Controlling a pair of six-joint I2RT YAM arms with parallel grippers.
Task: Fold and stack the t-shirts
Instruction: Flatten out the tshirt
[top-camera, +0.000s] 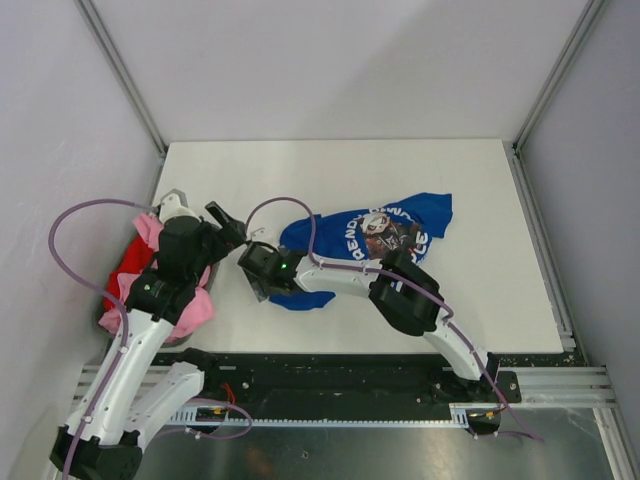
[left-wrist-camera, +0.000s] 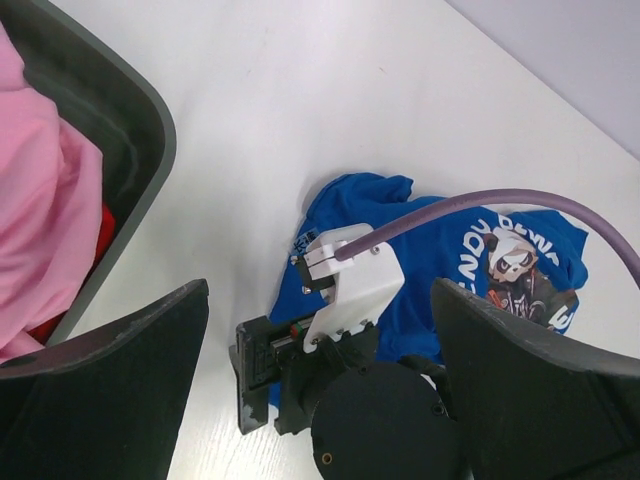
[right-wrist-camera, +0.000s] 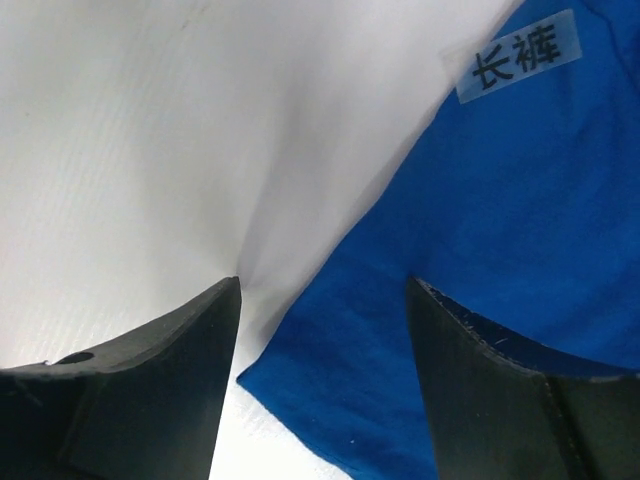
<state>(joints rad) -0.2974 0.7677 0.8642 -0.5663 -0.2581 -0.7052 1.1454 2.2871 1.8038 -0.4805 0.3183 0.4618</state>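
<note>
The royal blue t-shirt (top-camera: 345, 235) lies crumpled on the white table, its white lettering and round graphic (top-camera: 378, 228) facing up; it also shows in the left wrist view (left-wrist-camera: 450, 250). My right gripper (top-camera: 258, 280) is open at the shirt's near-left corner. In the right wrist view its jaws (right-wrist-camera: 323, 285) stand low over the table on either side of a blue corner (right-wrist-camera: 450, 260), not closed on it. My left gripper (top-camera: 225, 225) is open and empty, above the table between the bin and the blue shirt. The pink t-shirt (left-wrist-camera: 40, 210) and the red one (top-camera: 125, 275) lie in the bin.
A dark grey bin (left-wrist-camera: 140, 120) stands at the table's left edge, with pink cloth (top-camera: 195, 305) hanging over its near side. My right arm (top-camera: 400, 290) lies across the near part of the table. A clear sticker with black characters is stuck on the blue shirt.
</note>
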